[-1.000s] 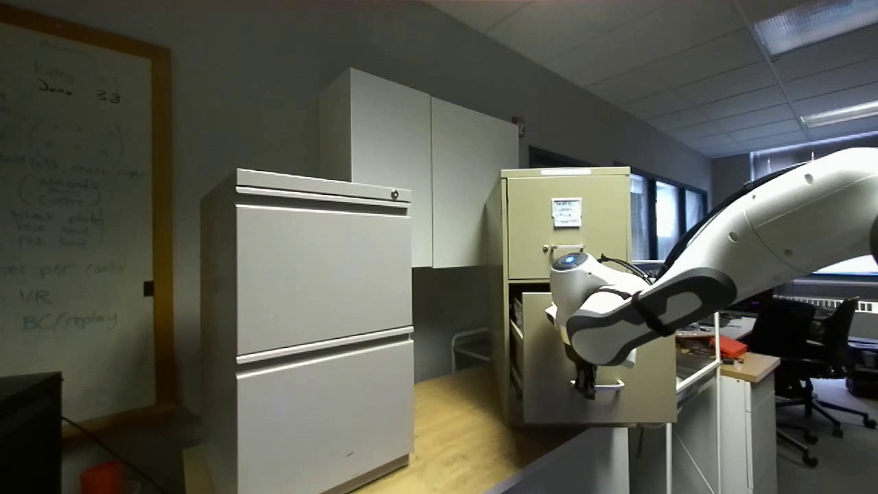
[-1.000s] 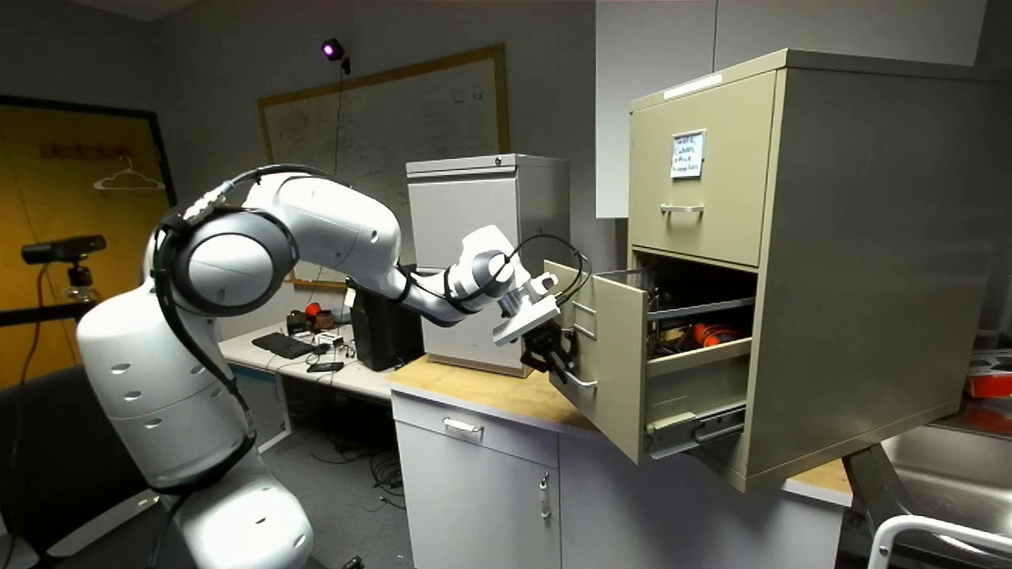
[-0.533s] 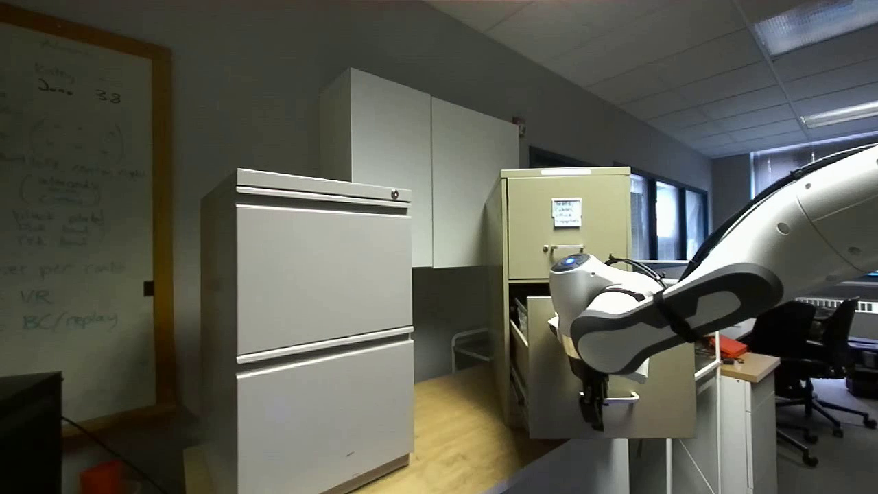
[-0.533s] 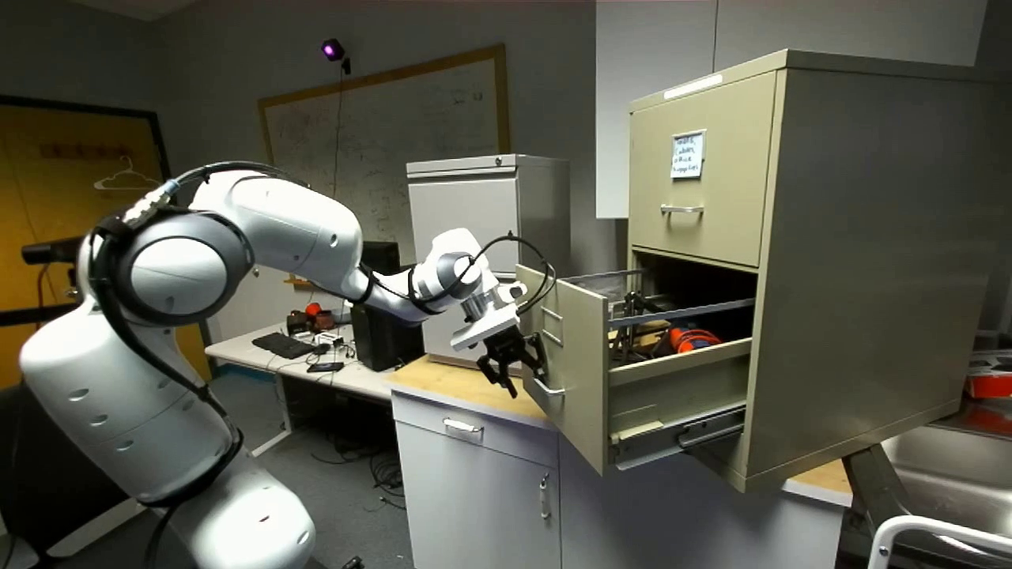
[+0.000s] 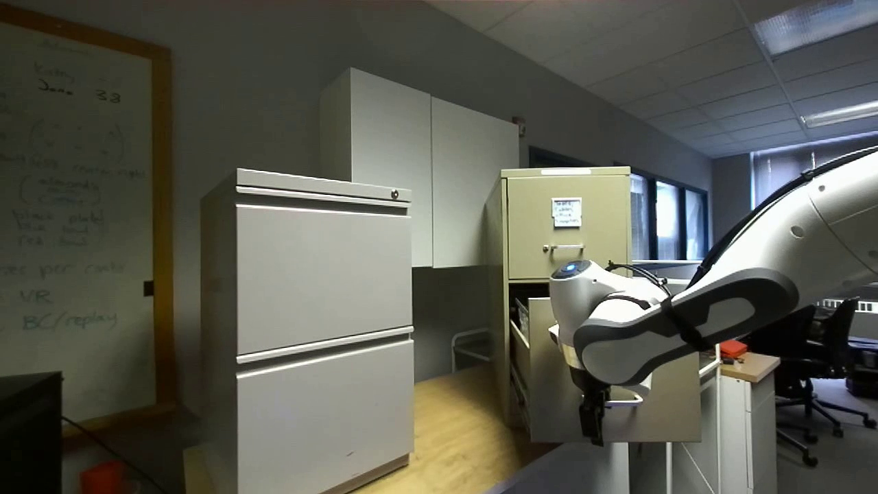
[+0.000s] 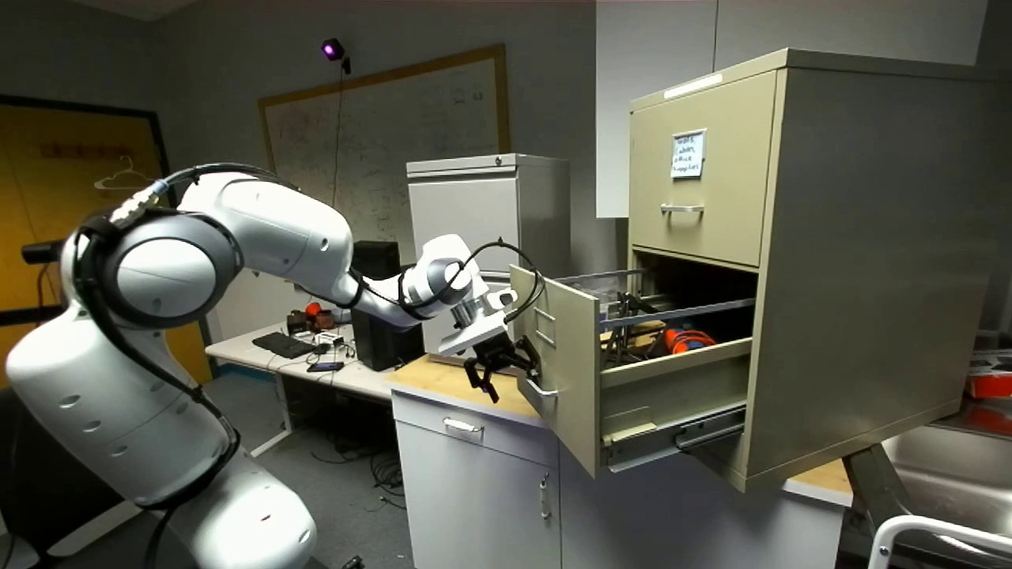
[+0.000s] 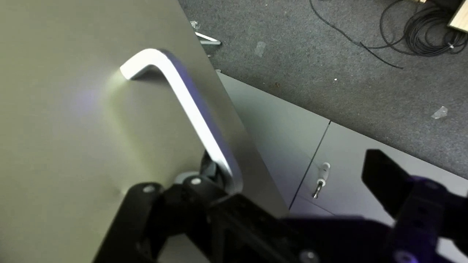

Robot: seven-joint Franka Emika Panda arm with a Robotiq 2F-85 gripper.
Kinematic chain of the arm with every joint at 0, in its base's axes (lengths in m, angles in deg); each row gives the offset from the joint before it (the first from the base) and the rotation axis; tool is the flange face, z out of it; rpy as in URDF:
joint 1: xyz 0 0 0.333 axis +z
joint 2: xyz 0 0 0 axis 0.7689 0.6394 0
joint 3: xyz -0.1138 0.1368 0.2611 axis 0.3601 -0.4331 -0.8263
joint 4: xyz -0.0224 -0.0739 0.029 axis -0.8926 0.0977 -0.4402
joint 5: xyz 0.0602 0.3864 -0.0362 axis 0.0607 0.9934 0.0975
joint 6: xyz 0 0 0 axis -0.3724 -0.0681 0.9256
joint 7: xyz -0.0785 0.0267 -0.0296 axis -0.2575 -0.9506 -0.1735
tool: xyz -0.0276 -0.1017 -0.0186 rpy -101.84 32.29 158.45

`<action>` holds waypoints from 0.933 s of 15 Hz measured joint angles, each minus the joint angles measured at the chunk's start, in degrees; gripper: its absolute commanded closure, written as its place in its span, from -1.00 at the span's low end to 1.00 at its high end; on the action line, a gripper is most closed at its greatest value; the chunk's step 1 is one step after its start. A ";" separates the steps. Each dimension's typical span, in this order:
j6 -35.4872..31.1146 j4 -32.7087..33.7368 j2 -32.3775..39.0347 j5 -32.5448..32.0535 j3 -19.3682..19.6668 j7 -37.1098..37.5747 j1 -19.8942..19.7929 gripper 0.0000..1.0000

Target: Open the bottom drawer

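Fingers [image 7: 385, 179] spread wide on the gripper [image 7: 294, 166], and they're right out in front of the beige filing cabinet [image 6: 862, 269]! In the wrist view one fingertip [image 7: 209, 168] shows between the metal handle [image 7: 191, 106] and the front of the bottom drawer [image 7: 73, 128], close to one end of the handle; whether it touches, no telling. Its partner stands well apart, on the handle's outer side. And the bottom drawer itself? Well out of the beige filing cabinet, directly below the closed upper drawer [image 6: 711, 194] with its label card [image 6: 687, 154]. Look inside, in an exterior view: an orange item [image 6: 688, 341] lies among dark, thin pieces [image 6: 628, 307] too small to name. The white arm [image 6: 285, 229] stands in front of the beige filing cabinet, its end tilted down toward that handle. Beneath the beige filing cabinet runs the wooden counter [image 5: 453, 425], and off to one side of the beige filing cabinet, well clear of it, stands the grey cabinet [image 5: 322, 281].
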 measured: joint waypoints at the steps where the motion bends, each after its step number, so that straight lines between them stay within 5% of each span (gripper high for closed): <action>1: -0.03 0.01 0.00 0.00 -0.02 0.48 0.00 -1.00; 14: -5.77 -1.75 -0.74 -3.59 -1.63 19.65 -1.24 -1.00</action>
